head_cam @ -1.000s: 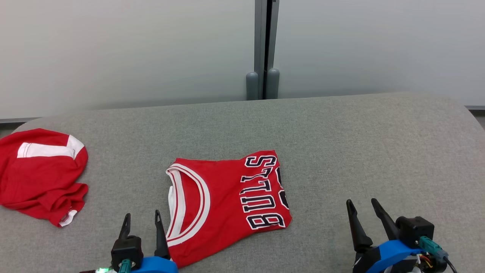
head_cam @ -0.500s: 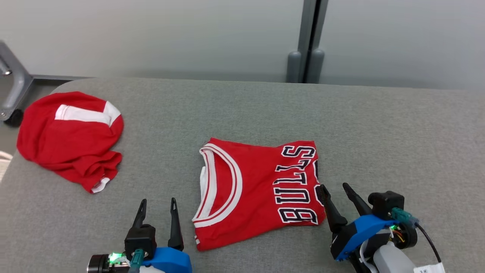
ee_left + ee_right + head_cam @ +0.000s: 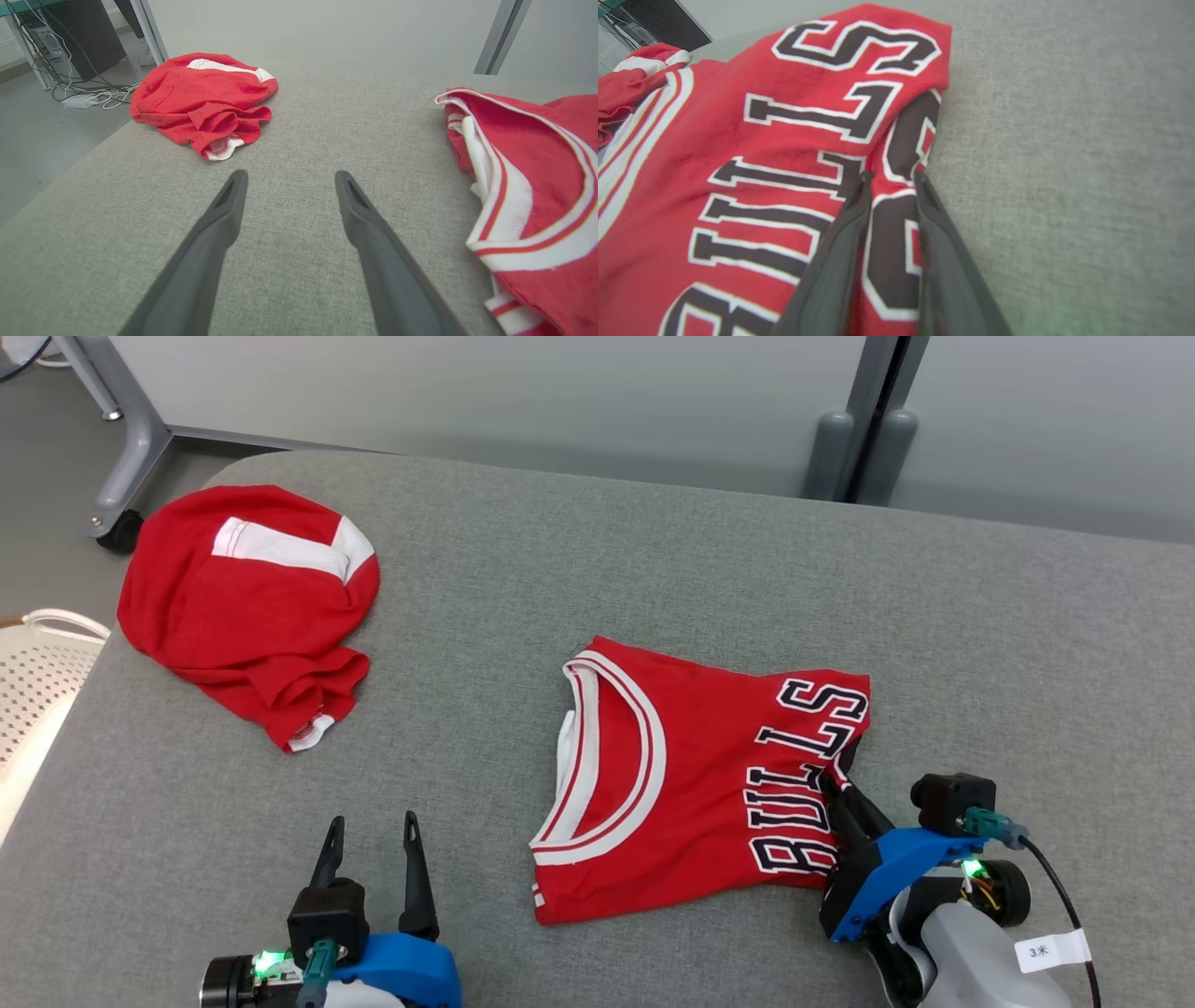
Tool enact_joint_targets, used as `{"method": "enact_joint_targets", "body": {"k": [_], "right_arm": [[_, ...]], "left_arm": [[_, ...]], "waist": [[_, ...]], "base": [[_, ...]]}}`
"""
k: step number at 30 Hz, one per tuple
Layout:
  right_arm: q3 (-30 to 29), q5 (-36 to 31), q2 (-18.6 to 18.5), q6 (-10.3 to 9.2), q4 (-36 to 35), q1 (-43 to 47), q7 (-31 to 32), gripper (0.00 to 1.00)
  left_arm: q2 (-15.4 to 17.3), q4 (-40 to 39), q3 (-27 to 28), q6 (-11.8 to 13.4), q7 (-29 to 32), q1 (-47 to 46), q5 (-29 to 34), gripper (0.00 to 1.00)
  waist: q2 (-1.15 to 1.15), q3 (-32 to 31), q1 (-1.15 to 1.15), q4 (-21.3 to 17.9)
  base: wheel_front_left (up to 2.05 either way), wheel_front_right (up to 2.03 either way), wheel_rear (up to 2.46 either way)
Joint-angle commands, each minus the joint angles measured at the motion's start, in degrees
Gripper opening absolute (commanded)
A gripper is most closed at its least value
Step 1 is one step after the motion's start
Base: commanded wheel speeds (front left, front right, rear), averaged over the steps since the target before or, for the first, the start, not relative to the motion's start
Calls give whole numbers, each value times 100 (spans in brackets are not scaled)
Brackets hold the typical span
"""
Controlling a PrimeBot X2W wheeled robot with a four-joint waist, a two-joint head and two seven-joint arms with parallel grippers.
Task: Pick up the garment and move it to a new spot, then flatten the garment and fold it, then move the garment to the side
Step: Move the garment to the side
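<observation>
Newly advanced right end effector (image 3: 837, 786), pinching jersey (image 3: 691, 775) edge

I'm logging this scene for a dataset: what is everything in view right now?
Bulls jersey: one, red with white trim and black lettering, folded, middle of the table.
crumpled garment: one, red with a white stripe, far left of the table.
table: one, grey fabric top, under both garments.
basket: one, white mesh, beside the table's left edge.
frame leg: one, grey, floor beyond the table's far left corner.
left gripper: one, dark fingers, open over bare table, left of the jersey.
right gripper: one, dark fingers, closed on the jersey's right edge.
</observation>
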Motion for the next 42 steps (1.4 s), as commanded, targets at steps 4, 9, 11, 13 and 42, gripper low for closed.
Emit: {"method": "enact_joint_targets", "body": {"k": [4, 9, 11, 13, 42], "right_arm": [[5, 123, 12, 2, -162, 26, 33, 0], [-207, 14, -1, 1, -637, 177, 27, 0], [-148, -31, -1, 1, -809, 241, 26, 0], [-29, -22, 4, 1, -984, 278, 26, 0], [-873, -852, -284, 1, -1334, -495, 26, 0]], "left_arm": [[-5, -55, 31, -54, -15, -75, 79, 100], [-7, -129, -134, -110, -15, -170, 9, 100], [-4, -173, -162, -95, -14, -219, -111, 100], [-2, -187, -218, -105, -15, -260, -114, 100], [3, 150, -597, -288, -15, -789, 55, 100]], "waist": [[0, -32, -1, -223], [0, -107, -1, -786], [0, -129, -1, -1136], [0, -148, -1, -1551], [0, 513, -1, -3260]], "base": [[0, 0, 0], [0, 0, 0], [0, 0, 0], [0, 0, 0], [0, 0, 0]]}}
